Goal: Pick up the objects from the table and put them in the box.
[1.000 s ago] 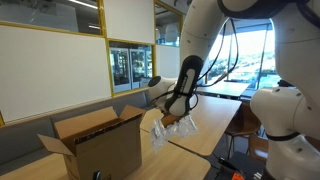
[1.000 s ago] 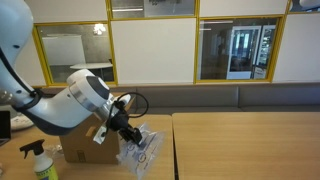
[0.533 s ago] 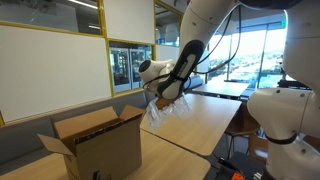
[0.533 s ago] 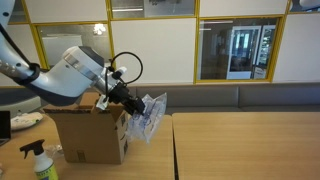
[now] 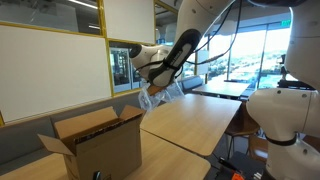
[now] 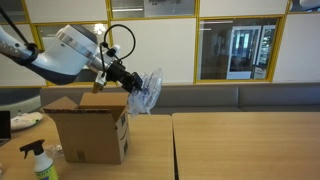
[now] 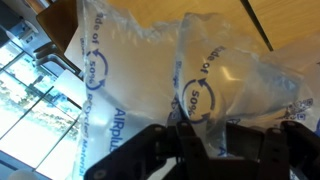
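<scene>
Exterior view: my gripper (image 5: 155, 84) hangs in the air, fingers pinched together on a sheet of clear air cushions (image 5: 162, 93). The sheet dangles below my fingers, clear of the table (image 5: 195, 125) and higher than the box (image 5: 100, 148). The box stands on the table with its flaps open. I am off to one side of its opening, not over the middle. Other exterior view: the gripper (image 6: 126, 79) points sideways and the air cushions (image 6: 147, 90) trail from it. They hang just above the box's (image 6: 88, 132) upper corner on the right side, and I cannot tell whether they brush the flap. The pale wood table (image 6: 245, 148) runs off beyond the box. A spray bottle (image 6: 37, 161) stands low in the corner, well apart from me. Wrist view: the air cushions (image 7: 190, 70) fill nearly the whole picture, two inflated pockets with blue ring print. My gripper (image 7: 205, 142) is clamped on the flat seam between them. A strip of table (image 7: 292, 25) shows behind the plastic.
</scene>
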Robot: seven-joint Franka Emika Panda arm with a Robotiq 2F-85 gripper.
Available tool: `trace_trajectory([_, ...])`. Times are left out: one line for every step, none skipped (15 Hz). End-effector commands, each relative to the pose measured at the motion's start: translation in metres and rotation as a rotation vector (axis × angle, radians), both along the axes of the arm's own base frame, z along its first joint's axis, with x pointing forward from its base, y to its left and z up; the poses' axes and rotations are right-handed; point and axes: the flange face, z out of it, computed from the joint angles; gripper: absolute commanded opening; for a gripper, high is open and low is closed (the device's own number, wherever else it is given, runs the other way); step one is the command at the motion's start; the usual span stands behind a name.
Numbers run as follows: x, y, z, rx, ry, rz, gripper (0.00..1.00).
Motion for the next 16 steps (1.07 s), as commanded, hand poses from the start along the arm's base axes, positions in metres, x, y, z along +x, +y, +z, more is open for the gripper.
trace_trajectory([0.016, 0.021, 0.035, -0.042, -0.047, 0.055, 0.17])
trace_trajectory([0.019, 0.028, 0.041, -0.036, -0.061, 0.077, 0.17])
trace_trajectory([0.021, 0.035, 0.046, -0.025, -0.074, 0.095, 0.18])
trace_trajectory([0.024, 0.043, 0.049, -0.007, -0.087, 0.121, 0.18])
trace_trajectory([0.025, 0.052, 0.052, 0.012, -0.095, 0.142, 0.18])
trace_trajectory([0.027, 0.059, 0.054, 0.035, -0.101, 0.165, 0.17])
trace_trajectory([0.028, 0.067, 0.056, 0.056, -0.106, 0.188, 0.17])
trace_trajectory([0.030, 0.074, 0.059, 0.082, -0.112, 0.213, 0.17])
trace_trajectory([0.031, 0.081, 0.060, 0.108, -0.118, 0.238, 0.17])
trace_trajectory([0.033, 0.087, 0.062, 0.139, -0.125, 0.265, 0.18])
trace_trajectory([0.034, 0.093, 0.061, 0.181, -0.135, 0.295, 0.18])
trace_trajectory([0.036, 0.097, 0.060, 0.217, -0.144, 0.325, 0.17])
trace_trajectory([0.038, 0.101, 0.056, 0.260, -0.152, 0.354, 0.17])
trace_trajectory([0.041, 0.104, 0.050, 0.300, -0.157, 0.384, 0.17])
trace_trajectory([0.044, 0.107, 0.043, 0.342, -0.160, 0.411, 0.17])
trace_trajectory([0.048, 0.110, 0.034, 0.380, -0.159, 0.437, 0.18])
